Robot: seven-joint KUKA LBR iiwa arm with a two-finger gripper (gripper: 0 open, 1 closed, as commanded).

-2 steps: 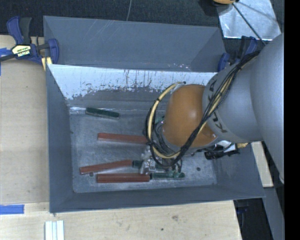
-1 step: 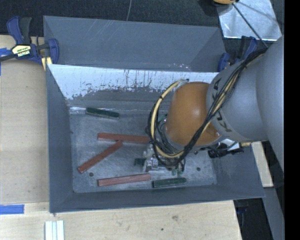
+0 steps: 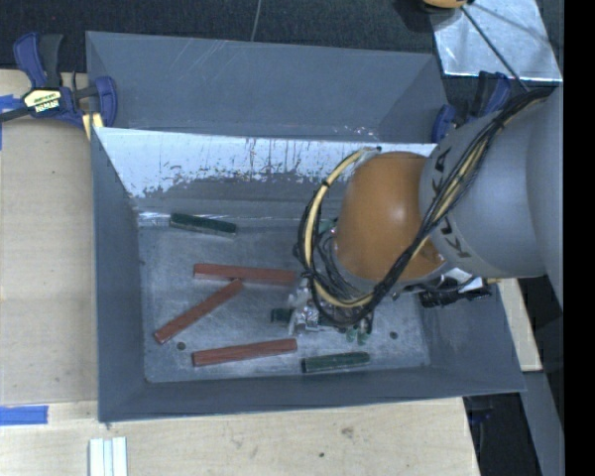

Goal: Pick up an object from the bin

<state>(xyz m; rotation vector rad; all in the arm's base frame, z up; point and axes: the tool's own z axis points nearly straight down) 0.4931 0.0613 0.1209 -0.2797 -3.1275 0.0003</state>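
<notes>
Gripper (image 3: 310, 315) seen low in bin (image 3: 117, 296), beside small dark-green block (image 3: 281, 315); long reddish-brown sticks (image 3: 244, 352) nearby; grip state could not be told.

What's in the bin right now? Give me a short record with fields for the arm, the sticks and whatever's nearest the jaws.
bin: grey metal
arm: in from the right, orange wrist cover above the floor
jaws: low, right of centre
red-brown sticks: three left of the jaws, upper, slanted, lower
dark green sticks: back, front
nearest jaws: small dark piece, to their left
</notes>
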